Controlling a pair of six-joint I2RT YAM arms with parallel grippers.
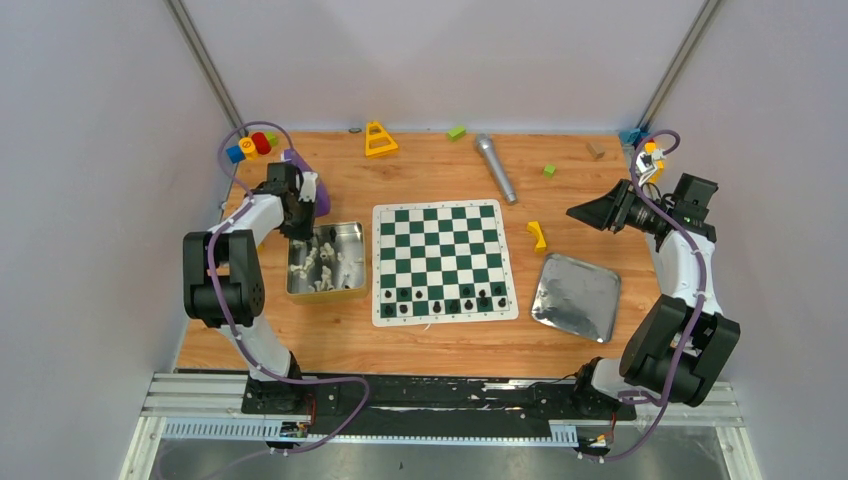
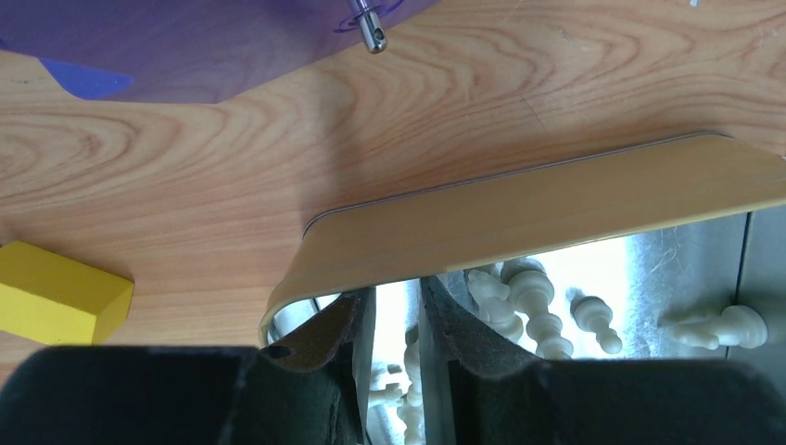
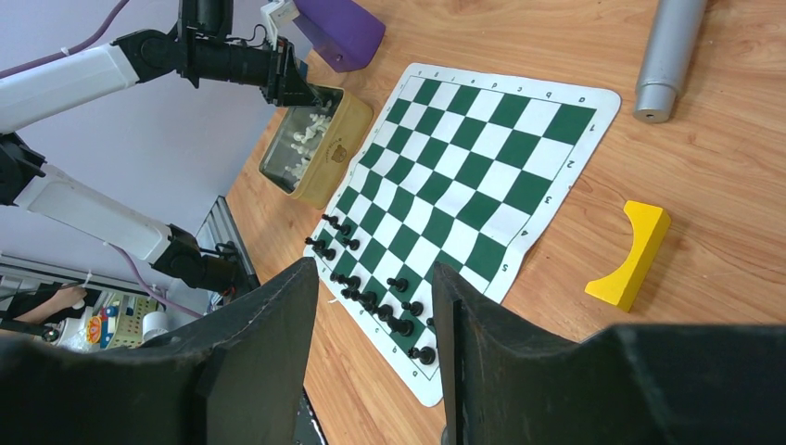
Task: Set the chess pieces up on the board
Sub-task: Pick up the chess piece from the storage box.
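The left claw point(image 2: 397, 306) dips into the tin point(image 2: 556, 213) at 9 o'clock of the board point(image 1: 440, 240). Its fingers stand narrow among loose white chess pieces point(image 2: 538, 306); whether one is pinched I cannot tell. The right claw point(image 3: 375, 278) hangs half spread and empty above the desk point(image 1: 420, 165), at the board's 3 o'clock. Along the board's 6 o'clock edge stand black chess pieces point(image 1: 453, 305).

Silver microphone point(image 1: 495, 168), yellow arch block point(image 1: 538, 236), shiny metal tray point(image 1: 575, 296) — spread apart on a wooden table point(image 1: 440, 345).
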